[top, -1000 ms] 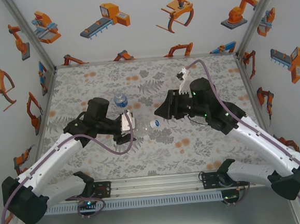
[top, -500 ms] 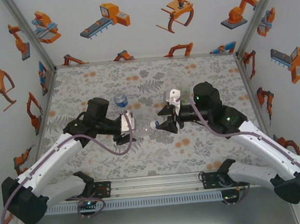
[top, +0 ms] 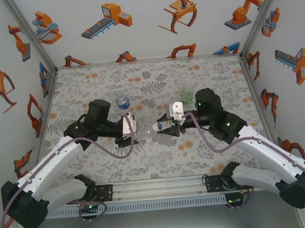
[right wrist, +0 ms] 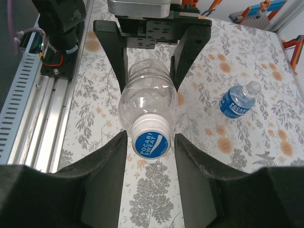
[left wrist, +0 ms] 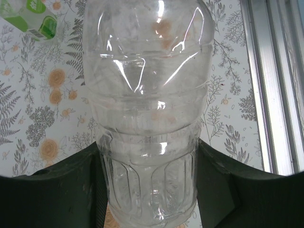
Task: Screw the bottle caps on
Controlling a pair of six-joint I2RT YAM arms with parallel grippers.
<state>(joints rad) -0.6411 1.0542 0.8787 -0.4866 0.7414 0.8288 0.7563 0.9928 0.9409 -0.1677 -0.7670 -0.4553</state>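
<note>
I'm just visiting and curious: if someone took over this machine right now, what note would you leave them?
Left gripper: shut on the colourless bottle, held sideways.
Right gripper: jaws either side of the cap on that bottle's neck; grip unclear.
Blue-labelled bottle and green-tinted bottle: on the table, further back.
Done: cap sits on the neck. Left: tighten it, then check the other two.

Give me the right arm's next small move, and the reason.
Probably close the right gripper onto the white round plastic cap with the blue logo. Its jaws flank that cap, contact unclear, and the cap sits on the neck of the colourless see-through plastic bottle, held sideways in the left gripper. A firm grip should precede twisting.
</note>
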